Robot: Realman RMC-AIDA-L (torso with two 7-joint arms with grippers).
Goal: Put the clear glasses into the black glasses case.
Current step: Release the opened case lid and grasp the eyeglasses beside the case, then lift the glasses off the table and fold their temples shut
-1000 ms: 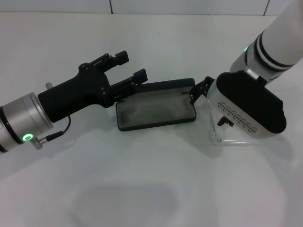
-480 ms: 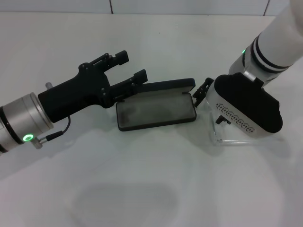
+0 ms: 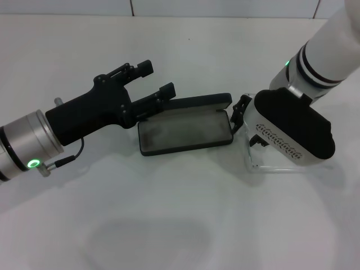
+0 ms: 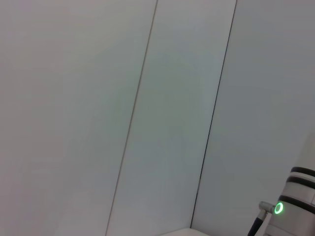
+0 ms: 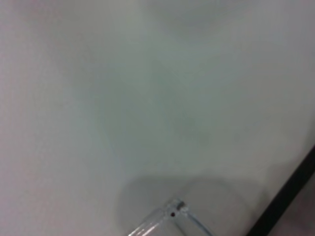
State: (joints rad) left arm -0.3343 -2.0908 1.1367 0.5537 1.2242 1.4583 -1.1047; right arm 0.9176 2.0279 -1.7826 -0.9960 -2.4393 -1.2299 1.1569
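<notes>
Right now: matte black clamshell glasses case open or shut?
Open. The matte black clamshell glasses case shows its grey lining, lid tipped back, nothing inside; left gripper well above it.

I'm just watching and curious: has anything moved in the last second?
Only slightly. The right gripper edged left a little as it began closing beside the open black glasses case, and the clear glasses under it shifted slightly. The left gripper stayed well above the case; the case did not move.

Black glasses case (image 3: 185, 130) lies open on white table, grey lining up, lid raised behind; clear glasses (image 3: 264, 164) just right of it, mostly hidden.
</notes>
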